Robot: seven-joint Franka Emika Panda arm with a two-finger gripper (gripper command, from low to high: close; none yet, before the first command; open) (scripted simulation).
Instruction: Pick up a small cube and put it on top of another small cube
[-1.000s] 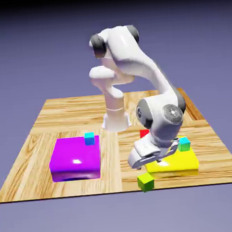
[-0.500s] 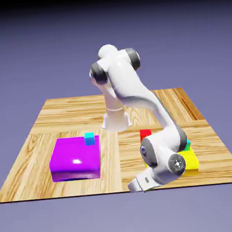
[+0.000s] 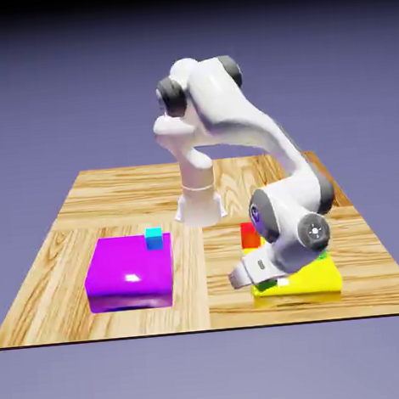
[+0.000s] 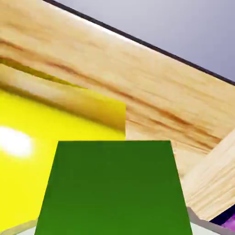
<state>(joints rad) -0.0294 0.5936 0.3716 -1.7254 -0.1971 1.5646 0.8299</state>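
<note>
While the gripper (image 3: 263, 284) holds it, the green cube (image 4: 112, 188) hangs over the table (image 3: 187, 315)

Because the two fingertips (image 4: 202, 227) stand at either side of the green cube, closed on it, its broad dark face fills the bottom middle of the hand view. In the exterior view only a little of it shows, under the hand, in front of the near left part of the yellow block (image 3: 308, 285). Whether it touches that block, I cannot tell.

Just behind the yellow block, toward the exterior view's left, is the red cube (image 3: 250, 233), its lower part tinted orange; the green cube is apart from it. A small green patch (image 3: 324, 255) shows beside the arm (image 3: 230, 115), above the yellow block, too hidden to make out.

Well apart, on the exterior view's left, the purple block (image 3: 128, 273) lies on the table, with the cyan cube (image 3: 153, 238) on its far right corner. The arm's base (image 3: 200, 210) stands farther back, between the two blocks.
</note>
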